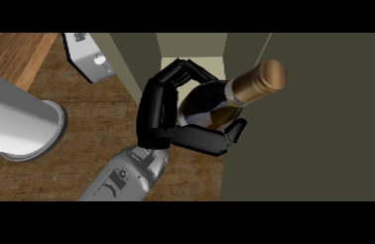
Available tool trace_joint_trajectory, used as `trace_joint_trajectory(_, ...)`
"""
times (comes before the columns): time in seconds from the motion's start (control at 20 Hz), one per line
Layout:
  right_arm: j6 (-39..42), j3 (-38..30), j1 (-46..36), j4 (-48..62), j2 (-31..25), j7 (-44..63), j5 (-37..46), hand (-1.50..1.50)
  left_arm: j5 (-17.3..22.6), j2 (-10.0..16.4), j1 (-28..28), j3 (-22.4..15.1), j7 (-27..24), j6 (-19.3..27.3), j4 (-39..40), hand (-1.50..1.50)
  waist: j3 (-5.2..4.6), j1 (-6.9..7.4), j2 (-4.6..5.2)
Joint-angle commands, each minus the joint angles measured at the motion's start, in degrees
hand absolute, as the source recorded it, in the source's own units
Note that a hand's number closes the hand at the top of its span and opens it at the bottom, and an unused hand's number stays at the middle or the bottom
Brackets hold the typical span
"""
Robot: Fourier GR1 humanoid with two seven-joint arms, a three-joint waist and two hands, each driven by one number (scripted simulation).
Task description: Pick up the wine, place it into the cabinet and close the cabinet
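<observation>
Here, the wine bottle (205, 101) is held tilted in the left hand (161, 114): the fingers (187, 69) are curled over its dark body and the thumb is wrapped beneath. It is found toward the right side of the counter (95, 119), just before the opening of the cabinet (307, 139), with the gold-capped neck pointed up and rightward. A metal cylinder (29, 124) is seen at the counter's left edge.

Left forearm (128, 176) enters from lower edge, angled up and slightly right. Left hand (162, 114) has its back to view-left and palm facing right. Fingers (183, 72) curl over the far side of the wine bottle (249, 87), thumb (212, 139) wraps the near side; grasp closed.
</observation>
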Motion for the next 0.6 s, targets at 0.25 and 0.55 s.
trace_joint_trajectory(0.25, -0.8, -0.5, 2.9, -9.5, -0.5, 4.9, -5.3, -1.50, 5.6, 0.0, -0.9, -4.6, -6.6, 6.6, 5.6, 1.50, -0.02, -0.09, -0.01)
trace_joint_trajectory(0.55, -0.9, -0.4, 1.5, -7.4, -0.1, 2.9, -3.7, -1.50, 11.1, 0.0, 2.0, -3.4, -14.5, 5.9, 7.7, 1.50, -0.04, 0.03, 0.05)
